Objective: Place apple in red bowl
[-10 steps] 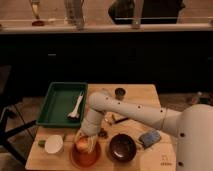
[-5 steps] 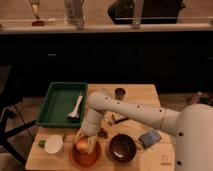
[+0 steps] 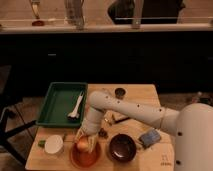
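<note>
The red bowl point(image 3: 86, 156) sits at the front of the wooden table point(image 3: 150, 95), left of a dark brown bowl point(image 3: 122, 147). The apple point(image 3: 81, 145) is orange-red with yellowish patches and sits in the far left part of the red bowl. My gripper point(image 3: 86, 138) hangs from the white arm point(image 3: 125, 109) directly over the bowl, its fingers on either side of the apple and touching or nearly touching it. The apple's right side is partly hidden by the gripper.
A white cup with a green handle point(image 3: 53, 144) stands left of the red bowl. A green tray point(image 3: 50, 107) holding a white utensil point(image 3: 76, 106) lies at the back left. A small dark cup point(image 3: 120, 92) stands at the back, and a grey-blue object point(image 3: 149, 137) lies at the right.
The gripper and apple have stayed over the red bowl with almost no movement; the arm has shifted only slightly.
</note>
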Robot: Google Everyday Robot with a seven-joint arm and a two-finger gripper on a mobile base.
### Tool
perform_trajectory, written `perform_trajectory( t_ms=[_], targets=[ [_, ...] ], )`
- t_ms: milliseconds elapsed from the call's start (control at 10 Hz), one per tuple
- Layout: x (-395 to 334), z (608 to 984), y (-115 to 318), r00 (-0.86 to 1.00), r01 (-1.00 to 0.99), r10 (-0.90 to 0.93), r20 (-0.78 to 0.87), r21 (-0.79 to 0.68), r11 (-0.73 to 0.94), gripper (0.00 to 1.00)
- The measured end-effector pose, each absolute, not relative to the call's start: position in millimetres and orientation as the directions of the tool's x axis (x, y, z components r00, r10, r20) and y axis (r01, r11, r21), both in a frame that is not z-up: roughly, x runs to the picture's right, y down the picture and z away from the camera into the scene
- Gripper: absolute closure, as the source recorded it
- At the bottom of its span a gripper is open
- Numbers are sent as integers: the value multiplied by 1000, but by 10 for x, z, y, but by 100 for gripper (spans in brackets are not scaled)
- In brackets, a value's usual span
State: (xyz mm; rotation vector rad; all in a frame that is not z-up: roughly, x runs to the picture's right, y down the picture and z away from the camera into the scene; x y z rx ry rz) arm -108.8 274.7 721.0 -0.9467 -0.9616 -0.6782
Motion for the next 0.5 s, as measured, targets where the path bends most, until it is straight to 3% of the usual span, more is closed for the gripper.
perform_trajectory(
  t_ms=[500],
  targets=[
    [-1101, 7275, 2736, 436, 824, -59, 898, -372, 429, 20]
  ],
)
